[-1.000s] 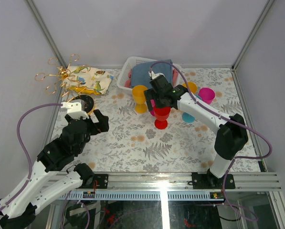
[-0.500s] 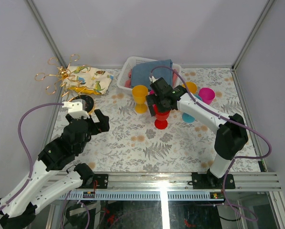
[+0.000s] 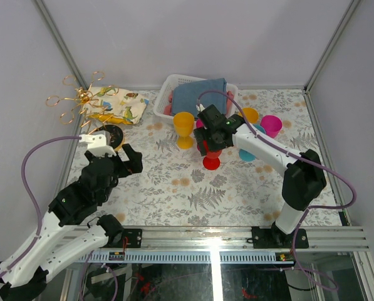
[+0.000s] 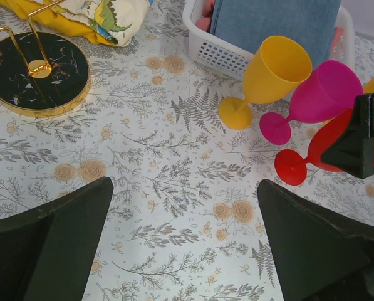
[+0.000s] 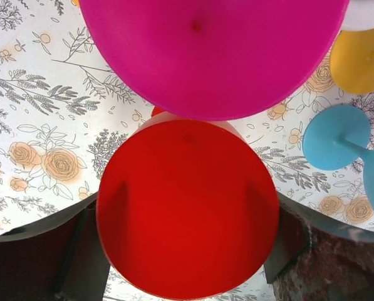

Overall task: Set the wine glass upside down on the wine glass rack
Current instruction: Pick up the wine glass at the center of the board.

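The red wine glass [image 5: 187, 207] stands upright on the floral table, its foot [image 3: 211, 163] showing below my right gripper [image 3: 210, 148]. That gripper comes down over the bowl, and both fingers press its sides, still closing on it. The left wrist view shows the glass [image 4: 312, 153] at the right edge. The wine glass rack [image 3: 80, 100] is a gold wire stand at the far left, with a round dark base [image 4: 36, 72]. My left gripper [image 3: 125, 162] hovers open and empty over bare table [image 4: 187, 251], just right of the rack's base.
A magenta glass [image 5: 205, 50] stands right behind the red one. A yellow glass [image 3: 183, 128], a blue glass [image 3: 248, 153] and another magenta glass [image 3: 271, 124] stand around. A white basket [image 3: 174, 88] with a blue cloth [image 3: 199, 94] sits at the back. A dinosaur-print cloth [image 3: 118, 106] lies by the rack.
My right gripper has dropped lower over the red glass and its fingers are closing in onto the bowl. The left arm has stayed still.
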